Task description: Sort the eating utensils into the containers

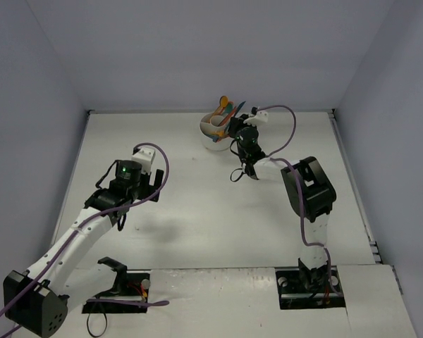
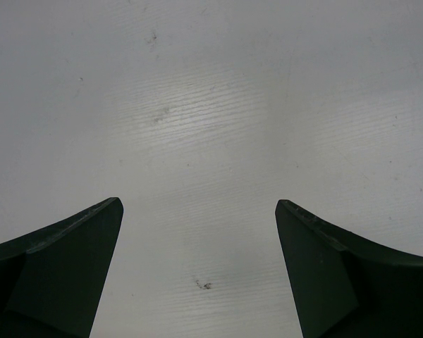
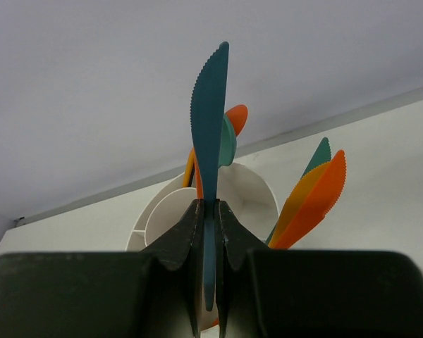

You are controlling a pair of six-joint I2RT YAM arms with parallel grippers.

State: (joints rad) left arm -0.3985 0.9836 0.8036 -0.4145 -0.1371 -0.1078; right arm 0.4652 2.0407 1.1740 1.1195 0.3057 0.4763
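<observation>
At the left, the left arm (image 1: 92, 225) is held low over the white surface (image 2: 211, 105). The left jaws are spread wide with nothing between them; only bare, lightly scuffed surface is seen from that wrist. This posture is judged to be one of waiting, kept well apart from the work so that the other arm is not obstructed.

Further right, at the far edge of the surface near the back wall, the small round white plastic cup (image 1: 210, 134) is found, divided inside into compartments. Several thin plastic utensils are stood upright in it. A group of orange and teal serrated knives (image 3: 314, 197) is leant together on the right side, and an orange spoon (image 3: 237, 116) is seen behind.

Just beside the cup, the right jaws are closed on the handle of a teal serrated plastic knife (image 3: 210, 127). The blade is pointed upward, presumably so the handle can be lowered first into a compartment. Which compartment lies beneath cannot be told. The knife group would seem the fitting place.
</observation>
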